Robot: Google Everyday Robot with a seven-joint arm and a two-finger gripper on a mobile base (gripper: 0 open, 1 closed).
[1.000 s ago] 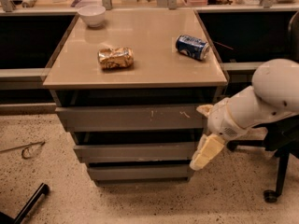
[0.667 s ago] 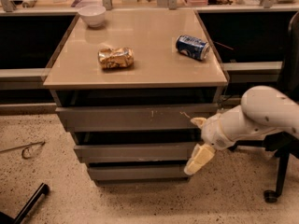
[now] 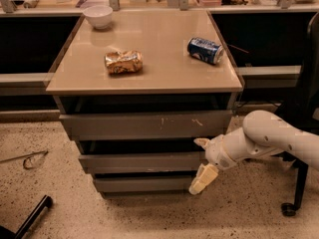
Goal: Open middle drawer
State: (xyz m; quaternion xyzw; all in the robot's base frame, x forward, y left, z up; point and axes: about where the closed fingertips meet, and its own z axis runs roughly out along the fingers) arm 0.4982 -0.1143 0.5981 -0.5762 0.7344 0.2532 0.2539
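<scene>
The middle drawer (image 3: 139, 162) is the plain grey-brown front between the taller scratched top drawer (image 3: 144, 125) and the slim bottom drawer (image 3: 142, 183). It sits pushed in, and its inside is hidden. My gripper (image 3: 202, 161) is at the right end of the middle drawer's front, on a white arm coming in from the right. It is open, with one cream fingertip (image 3: 202, 143) near the drawer's upper edge and the other finger (image 3: 203, 179) hanging below its lower edge. It holds nothing.
On the cabinet's tan top (image 3: 164, 59) lie a crumpled golden snack bag (image 3: 123, 61), a blue soda can (image 3: 205, 50) on its side and a white bowl (image 3: 97, 16). An office chair base (image 3: 294, 193) stands at the right. A black bar (image 3: 30, 218) lies on the floor at left.
My arm has moved left and down, bringing the gripper from beside the cabinet's right edge to the right end of the middle drawer's front.
</scene>
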